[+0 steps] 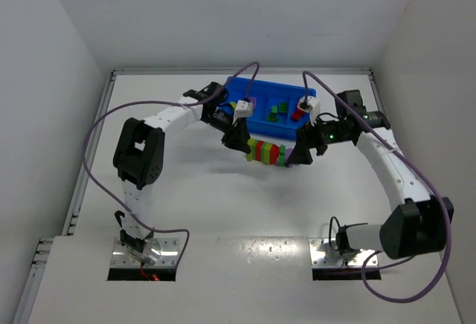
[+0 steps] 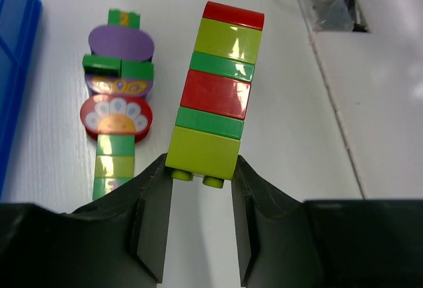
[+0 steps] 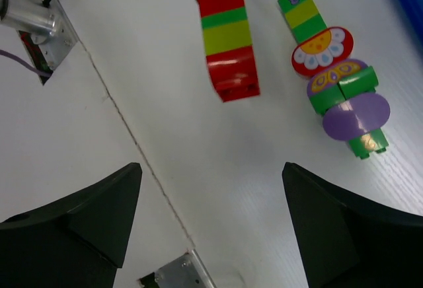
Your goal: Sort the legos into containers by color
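Left pincer point(image 2: 200, 170) grips striped stick point(image 2: 215, 96); right pincer point(image 3: 211, 172) wide; tray point(image 1: 257, 126) holds green bricks point(image 1: 277, 113).

Top view: open table point(image 1: 223, 212) lay from 4 to 8 o'clock of striped stick point(image 1: 266, 152); wide approach there. Blue tray point(image 1: 256, 125) walled 12 o'clock. Left gripper point(image 1: 245, 149) clamped 9 o'clock end; right gripper point(image 1: 295, 156), jaws spread, crowded 3 o'clock end. Left wrist view: flower stick point(image 2: 117, 103) lay at 9 o'clock beside striped stick, but well below it, ample room between for finger.
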